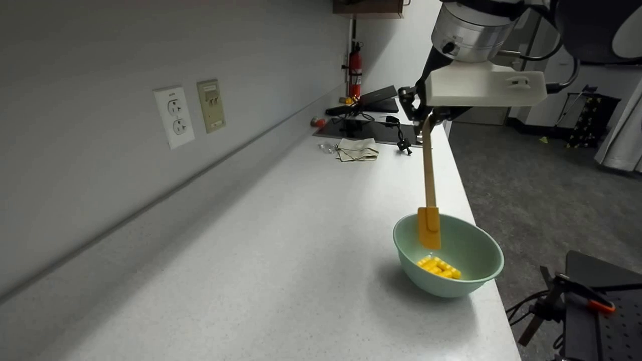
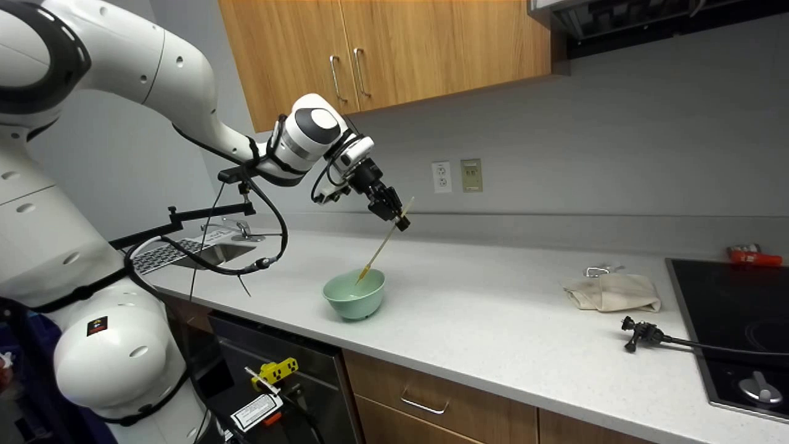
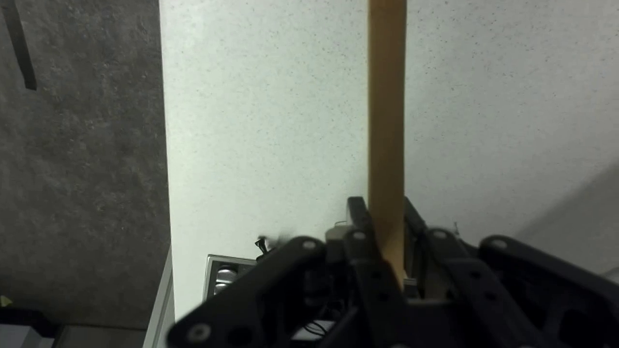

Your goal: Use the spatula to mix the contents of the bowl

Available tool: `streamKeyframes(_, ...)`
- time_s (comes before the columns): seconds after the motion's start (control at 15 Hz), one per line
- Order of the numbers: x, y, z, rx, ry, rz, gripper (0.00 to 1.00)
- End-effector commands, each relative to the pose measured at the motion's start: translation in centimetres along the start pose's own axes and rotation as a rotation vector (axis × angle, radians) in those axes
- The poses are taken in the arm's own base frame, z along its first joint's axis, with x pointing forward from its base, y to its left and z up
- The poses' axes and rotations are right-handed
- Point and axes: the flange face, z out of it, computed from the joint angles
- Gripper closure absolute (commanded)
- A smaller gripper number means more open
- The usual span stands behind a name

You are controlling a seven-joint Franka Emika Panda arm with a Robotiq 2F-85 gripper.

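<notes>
We have the black gripper, jaws clamped on a wooden-handled, yellow-headed spatula! Its long axis slants steeply, head pointing down into the round mint-green bowl near the front edge of the white countertop.

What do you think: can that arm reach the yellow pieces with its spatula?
Probably yes: the hand grips the spatula, its tip shows within the rim of the bowl, and nothing visible blocks the way down to the yellow pieces.

A soft shadow falls beside the bowl; the wrist view's tool seems blurred.
</notes>
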Motion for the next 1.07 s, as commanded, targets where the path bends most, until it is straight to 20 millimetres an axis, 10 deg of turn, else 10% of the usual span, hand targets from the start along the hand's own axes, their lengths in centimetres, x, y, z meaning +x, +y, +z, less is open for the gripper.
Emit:
streamKeyframes(0.0,-0.5,0.8,-0.8,-0.001,0.028,-0.026,0.96)
streamKeyframes(1.0,-1.9,1.1,-0.6,-0.001,-0.067,-0.131,0.96)
